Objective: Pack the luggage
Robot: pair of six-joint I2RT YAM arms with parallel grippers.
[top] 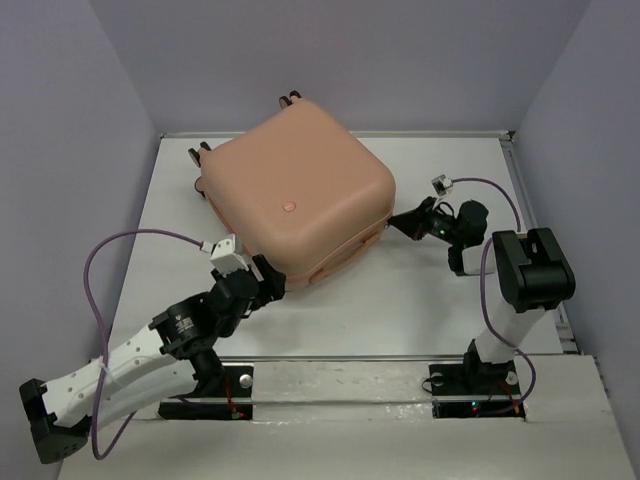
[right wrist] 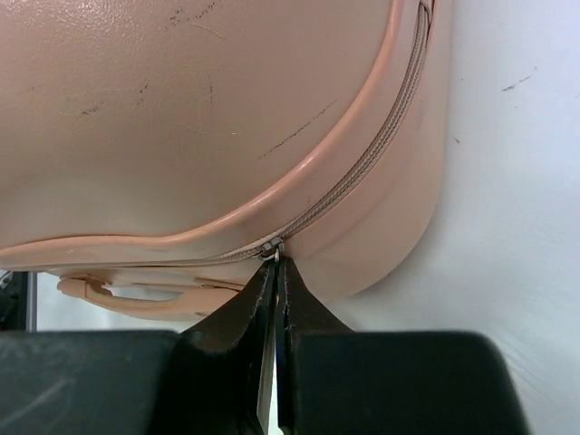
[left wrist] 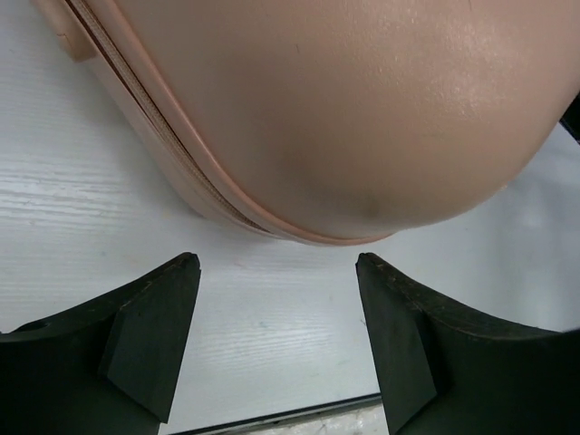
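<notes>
Peach-pink luggage (top: 300, 195) lies flat and closed on the white tabletop (top: 400, 310), toward the far middle, turned at an angle so one corner faces your left arm. Small dark wheels (top: 290, 98) stick out at its far edge, with more at the far-left corner.

Your right claw (top: 400, 222) sits at the luggage's right corner. In the wrist view its tips (right wrist: 275, 272) are pressed together, pinching the small metal zipper pull (right wrist: 271, 249) on the zipper seam (right wrist: 381, 154) that curves round that corner. A pale moulded handle (right wrist: 136, 294) shows low on the shell, left of the tips. Thin dark scuffs mark the shell above the seam.

Your left claw (top: 270, 285) is at the near-left corner, well above the tabletop. Its fingers (left wrist: 145, 335) are spread wide with nothing between them, and in the wrist view the rounded shell sits just ahead of the tips, not touching. The seam runs along the left of that corner.
</notes>
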